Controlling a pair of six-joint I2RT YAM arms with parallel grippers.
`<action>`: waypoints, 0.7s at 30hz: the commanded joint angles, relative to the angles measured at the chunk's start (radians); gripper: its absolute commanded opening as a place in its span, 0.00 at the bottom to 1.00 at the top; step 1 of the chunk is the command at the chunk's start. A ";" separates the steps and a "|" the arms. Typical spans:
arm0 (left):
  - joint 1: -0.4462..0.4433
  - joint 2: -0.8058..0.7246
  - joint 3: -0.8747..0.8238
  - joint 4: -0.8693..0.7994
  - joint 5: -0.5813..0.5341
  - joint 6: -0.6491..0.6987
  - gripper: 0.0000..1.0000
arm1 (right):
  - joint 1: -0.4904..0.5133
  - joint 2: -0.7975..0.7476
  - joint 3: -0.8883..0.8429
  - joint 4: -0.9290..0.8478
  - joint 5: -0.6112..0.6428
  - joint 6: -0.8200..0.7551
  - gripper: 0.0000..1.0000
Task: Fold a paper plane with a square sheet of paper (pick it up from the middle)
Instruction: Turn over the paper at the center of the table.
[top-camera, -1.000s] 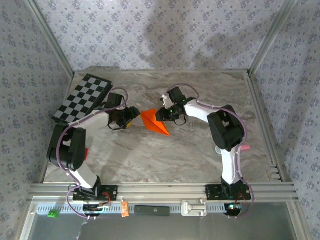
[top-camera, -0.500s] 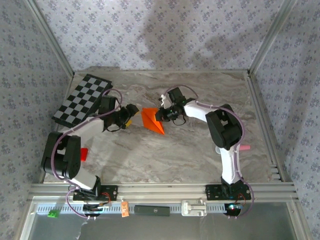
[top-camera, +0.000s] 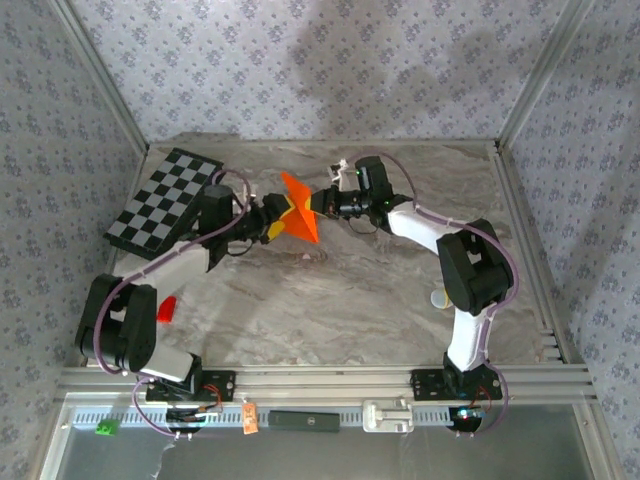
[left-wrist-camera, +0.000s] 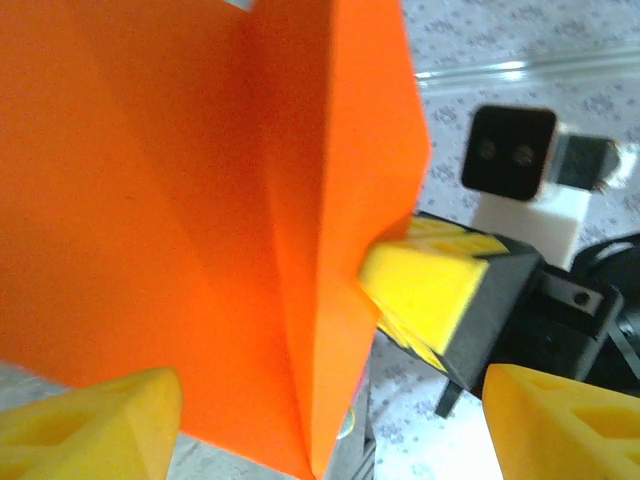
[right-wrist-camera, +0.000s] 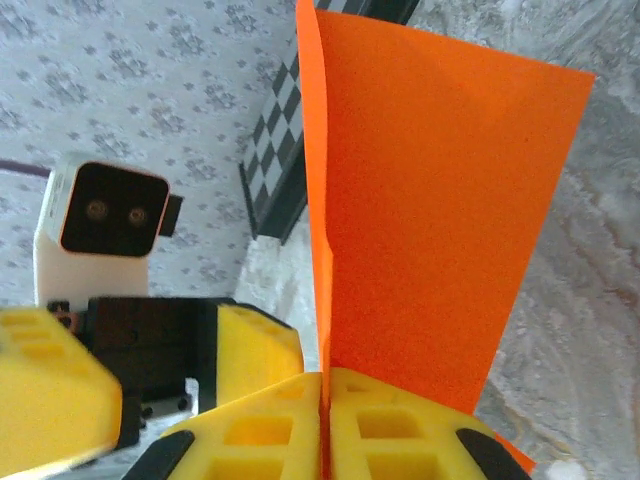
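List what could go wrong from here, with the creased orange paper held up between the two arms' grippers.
1. The right gripper is shut on one edge of the creased bright orange paper sheet; the thin sheet may slip out or sag.
2. The left gripper stands open facing the same sheet, close beside the right one's yellow pads; closing there may crush a crease or knock fingers together.
3. If both then pull, the paper could tear.
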 joint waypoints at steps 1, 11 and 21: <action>-0.018 0.016 0.046 0.111 0.041 -0.030 0.74 | -0.014 -0.029 -0.024 0.126 -0.052 0.146 0.11; -0.022 0.057 0.110 0.105 0.005 0.017 0.59 | -0.015 -0.030 -0.059 0.245 -0.119 0.259 0.12; -0.020 0.100 0.125 0.139 -0.015 -0.003 0.62 | -0.014 -0.032 -0.118 0.377 -0.149 0.371 0.13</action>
